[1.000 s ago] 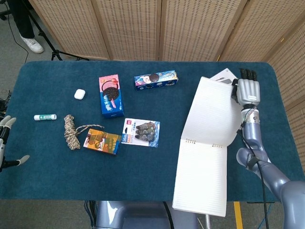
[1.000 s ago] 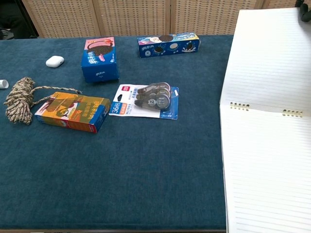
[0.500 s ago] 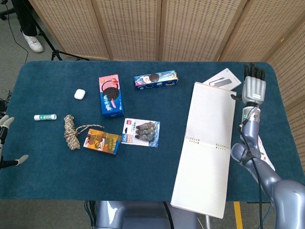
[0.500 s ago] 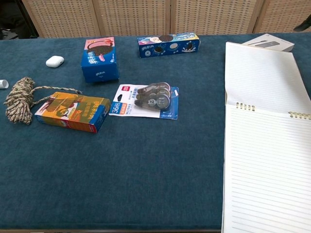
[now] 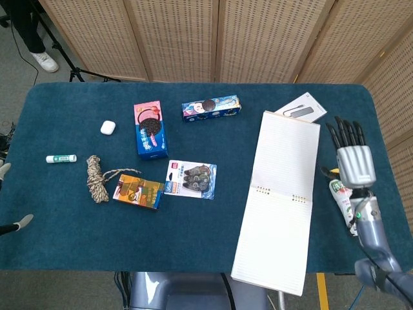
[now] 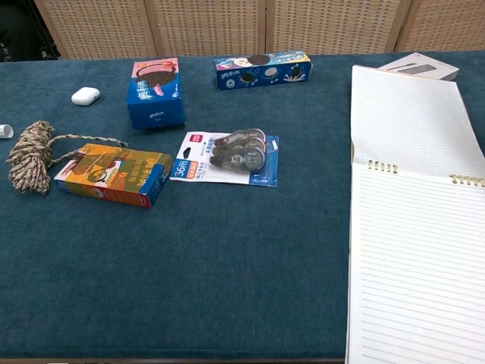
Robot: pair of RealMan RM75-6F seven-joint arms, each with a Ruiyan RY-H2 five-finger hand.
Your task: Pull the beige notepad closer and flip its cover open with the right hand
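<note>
Head view: notepad [image 5: 279, 200] lies open; right hand [image 5: 353, 163] beside it, fingers [image 5: 346, 132] spread, empty

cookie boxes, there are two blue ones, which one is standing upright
Neither. The cookie box with the pink top, left of the long blue cookie box, lies flat on the table, its blue front face showing in the chest view, and the long one lies flat too.

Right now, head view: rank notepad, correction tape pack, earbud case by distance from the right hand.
From the right hand:
1. Notepad, just to its left, lying open.
2. Correction tape pack, mid-table.
3. Earbud case, far left side of the table.
</note>
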